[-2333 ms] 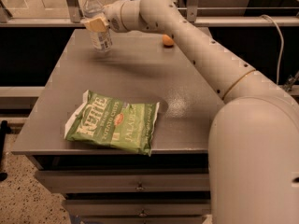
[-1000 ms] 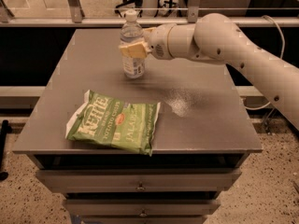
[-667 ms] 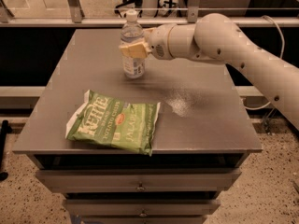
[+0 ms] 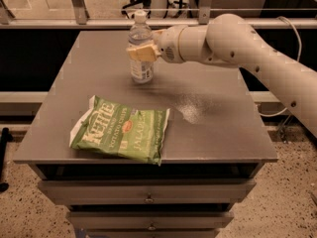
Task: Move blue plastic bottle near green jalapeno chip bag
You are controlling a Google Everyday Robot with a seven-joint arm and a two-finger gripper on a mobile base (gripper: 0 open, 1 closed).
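**Ana:** Where is the gripper (image 4: 141,52)?

**Ben:** It is over the far part of the table (image 4: 218,88). The big white arm (image 4: 237,41) comes in from the right side of the picture.

**Ana:** What does it have?

**Ben:** The blue plastic bottle (image 4: 141,71). The tan fingers (image 4: 136,53) are squeezed onto the bottle's middle. The bottle stands straight up with its white cap on top. Its bottom is down at the table top, but I cannot tell if it rests there.

**Ana:** And the green jalapeno chip bag (image 4: 121,130)?

**Ben:** It lies flat, nearer to us than the gripper and a bit to the left. One corner is close to the front edge of the table. The bag and the bottle do not touch.

**Ana:** Is there room around the gripper?

**Ben:** Yes. There is bare table between the gripper and the bag. To the gripper's right, under the arm, bare gray table goes all the way to the right edge. To its left there is some bare table, then the left edge. Behind it the back edge is near. The drawers (image 4: 148,192) sit under the front edge.
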